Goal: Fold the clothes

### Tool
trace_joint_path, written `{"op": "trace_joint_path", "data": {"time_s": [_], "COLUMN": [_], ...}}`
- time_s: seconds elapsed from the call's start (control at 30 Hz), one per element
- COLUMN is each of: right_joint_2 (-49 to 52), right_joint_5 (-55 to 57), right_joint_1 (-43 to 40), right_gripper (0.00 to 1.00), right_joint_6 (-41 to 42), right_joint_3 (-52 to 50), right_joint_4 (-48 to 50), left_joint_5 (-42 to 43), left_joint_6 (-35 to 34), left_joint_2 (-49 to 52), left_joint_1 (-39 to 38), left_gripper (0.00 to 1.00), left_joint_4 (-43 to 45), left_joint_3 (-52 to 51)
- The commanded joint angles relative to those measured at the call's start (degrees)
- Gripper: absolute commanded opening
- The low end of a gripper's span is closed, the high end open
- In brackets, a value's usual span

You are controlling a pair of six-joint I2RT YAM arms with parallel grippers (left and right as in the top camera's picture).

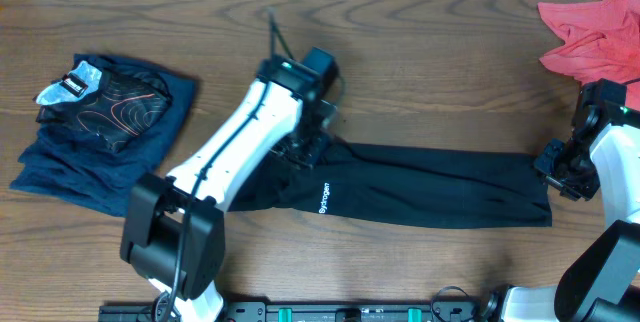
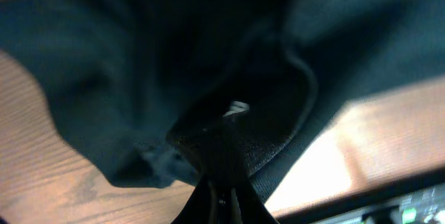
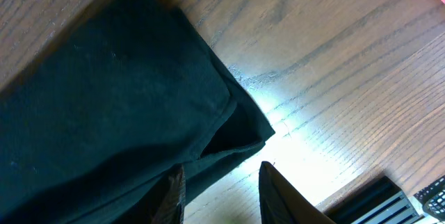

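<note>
The clothes (image 1: 430,187), a black T-shirt with small white lettering (image 1: 323,200), lie in a long flat band across the middle of the table. My left gripper (image 1: 305,149) is at the band's left end, shut on a bunched fold of the black fabric (image 2: 139,78); in the left wrist view its tips (image 2: 222,182) pinch the cloth well above the wood. My right gripper (image 1: 553,170) sits at the band's right end and is open. In the right wrist view the shirt's corner (image 3: 104,113) lies just ahead of that gripper (image 3: 221,182), with bare wood between the fingers (image 3: 281,196).
A pile of navy-blue cloth (image 1: 60,162) with a black, red-lined garment (image 1: 115,112) on top lies at the left. A red cloth (image 1: 595,27) lies at the far right corner. A dark rail (image 1: 350,312) runs along the table's front edge.
</note>
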Motion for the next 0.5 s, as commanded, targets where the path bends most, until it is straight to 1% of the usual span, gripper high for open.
{"op": "trace_joint_path", "data": {"time_s": [0.0,0.1,0.17,0.23,0.3,0.37,0.47], "right_joint_2": [-0.04,-0.04,-0.04,-0.04,-0.04,-0.04,-0.04], "right_joint_5": [0.17,0.17,0.17,0.17,0.17,0.17,0.17], "right_joint_1": [-0.26,-0.26,-0.26,-0.26,-0.26,-0.26,-0.26], "right_gripper": [0.33,0.33,0.33,0.33,0.34,0.33,0.33], "right_joint_6": [0.31,0.31,0.31,0.31,0.31,0.13,0.15], "right_joint_3": [-0.37,-0.37,-0.37,-0.37,-0.37,-0.37,-0.37], "right_joint_4": [-0.07,-0.07,-0.07,-0.09,-0.24,-0.28,-0.26], "left_joint_5": [-2.19,-2.14,-2.1,-2.1,-2.1,-2.1,-1.84], "left_joint_6": [-7.43,-11.58,-12.44,-12.41,-12.46,-14.1,-16.59], "left_joint_2": [0.09,0.11,0.11,0.11,0.11,0.11,0.11], "left_joint_1": [3.78,6.82,8.07,8.33,8.31,8.31,8.31], "left_gripper": [0.06,0.06,0.06,0.07,0.1,0.13,0.14], "left_joint_4": [0.57,2.43,4.37,5.97,7.41,8.52,10.12], "left_joint_3": [0.24,-0.81,-2.03,-3.39,-5.33,-8.2,-12.33]}}
